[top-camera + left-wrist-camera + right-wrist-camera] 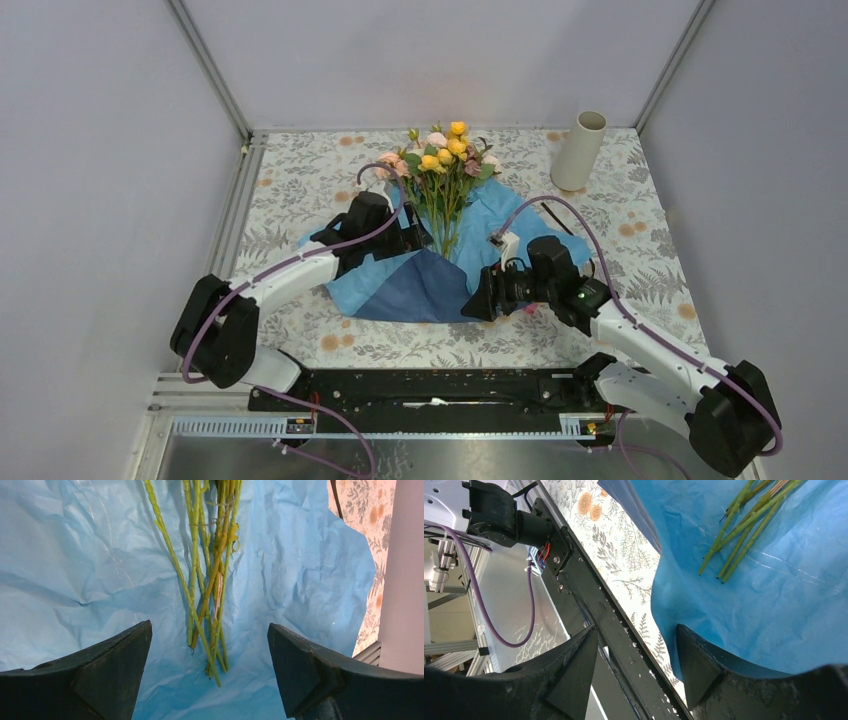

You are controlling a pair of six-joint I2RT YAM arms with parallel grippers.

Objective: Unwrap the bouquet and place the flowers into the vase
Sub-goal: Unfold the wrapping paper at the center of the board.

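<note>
Your flowers (445, 150) lie flat on the blue paper (420, 285). The paper is opened out and no longer wrapped round them. Heads sit at the paper's far edge, and the stems (205, 580) run down its middle toward you. The vase (579, 150) stands upright, off the paper's far right corner and well apart from it, with nothing in it.

Your left gripper (210, 635) is over the paper's left half, fingers spread wide and gripping nothing. The stem ends lie just ahead of the gap. Your right gripper (636, 645) is at the paper's near right edge, jaws partly apart. One finger is over the paper, the other is past its edge, and nothing is clamped. The paper rests on the floral tablecloth (300, 180).
</note>
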